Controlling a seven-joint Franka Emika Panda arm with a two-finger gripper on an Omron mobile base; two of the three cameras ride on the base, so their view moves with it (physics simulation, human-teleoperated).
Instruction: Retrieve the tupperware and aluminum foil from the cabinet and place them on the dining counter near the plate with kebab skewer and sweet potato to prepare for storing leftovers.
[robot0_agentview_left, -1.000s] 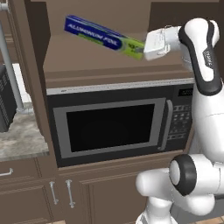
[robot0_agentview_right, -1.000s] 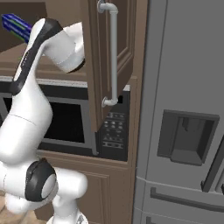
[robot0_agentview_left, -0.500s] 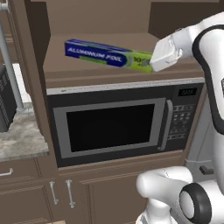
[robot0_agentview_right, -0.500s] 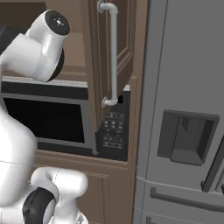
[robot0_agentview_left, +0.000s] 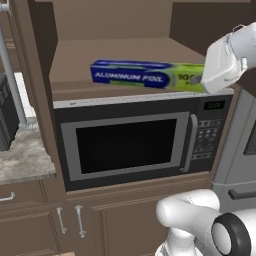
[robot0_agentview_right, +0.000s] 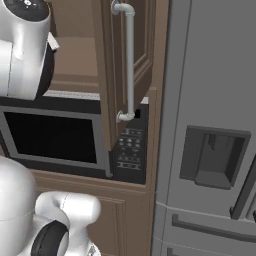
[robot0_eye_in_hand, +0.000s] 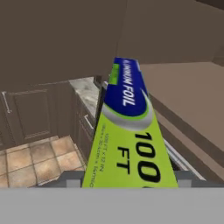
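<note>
Above the microwave (robot0_agentview_left: 135, 142), in front of the brown shelf of the open cabinet (robot0_agentview_left: 110, 60), the aluminum foil (robot0_agentview_left: 145, 76) is held in the air lengthwise, its blue part to the left and its green end to the right. The gripper (robot0_agentview_left: 202, 80) is at that green end, the white hand reaching in from the right in the left base view. The hand view looks straight down the box (robot0_eye_in_hand: 129, 135) from the green end, with the box running up between the two dark finger tips at the bottom edge, so the jaws are set against the sides of the foil box and grip it. The box's underside looks close to the shelf but does not rest on it. The right base view shows the cabinet door (robot0_agentview_right: 122, 70) swung open, its white bar handle (robot0_agentview_right: 130, 60) beside the grey refrigerator (robot0_agentview_right: 210, 125).
</note>
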